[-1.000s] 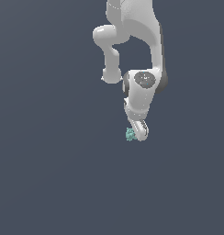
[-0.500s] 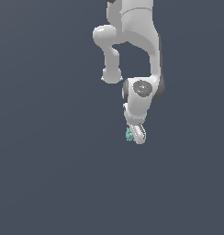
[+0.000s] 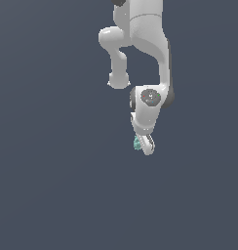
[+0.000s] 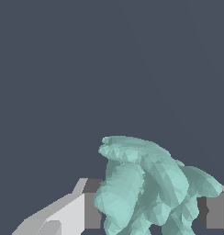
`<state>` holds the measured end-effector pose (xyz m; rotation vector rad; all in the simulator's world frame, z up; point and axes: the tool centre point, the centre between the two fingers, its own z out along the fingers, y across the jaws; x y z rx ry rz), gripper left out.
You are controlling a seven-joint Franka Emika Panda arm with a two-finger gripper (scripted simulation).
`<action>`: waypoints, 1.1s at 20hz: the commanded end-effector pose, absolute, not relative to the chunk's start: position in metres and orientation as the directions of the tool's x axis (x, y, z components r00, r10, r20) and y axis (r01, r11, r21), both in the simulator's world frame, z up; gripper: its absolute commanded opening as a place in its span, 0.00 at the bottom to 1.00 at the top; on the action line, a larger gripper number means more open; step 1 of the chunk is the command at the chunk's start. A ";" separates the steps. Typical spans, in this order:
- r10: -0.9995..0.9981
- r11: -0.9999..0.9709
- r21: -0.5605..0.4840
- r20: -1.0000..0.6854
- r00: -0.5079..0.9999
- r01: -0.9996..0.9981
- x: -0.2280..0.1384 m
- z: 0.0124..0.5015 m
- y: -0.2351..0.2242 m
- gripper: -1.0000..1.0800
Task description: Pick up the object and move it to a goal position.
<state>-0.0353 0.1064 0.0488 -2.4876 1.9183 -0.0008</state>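
Observation:
The object [image 3: 137,143] is a tiny teal-green knobbly lump, at the tip of the white arm in the exterior view. My gripper [image 3: 143,145] is open around it, with most of the lump hidden behind the fingers there. In the wrist view the object [image 4: 148,188] fills the space between my two fingers [image 4: 91,209], which stand open on both sides of it. The gripper [image 4: 153,212] points down, below the arm's wrist joint [image 3: 149,97].
Only a flat dark grey-blue background [image 3: 52,185] surrounds the arm in both views. No goal marker, container or other item shows.
The arm has come down slightly over the object over the last second. The gripper has not yet closed on it.

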 end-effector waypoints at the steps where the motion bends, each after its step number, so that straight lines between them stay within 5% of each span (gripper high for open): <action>1: -0.967 -0.255 0.000 0.000 0.255 -0.967 -0.036 0.048 0.107 0.00; 22: -0.967 -0.255 0.000 -0.001 0.255 -0.967 -0.074 0.080 0.101 0.00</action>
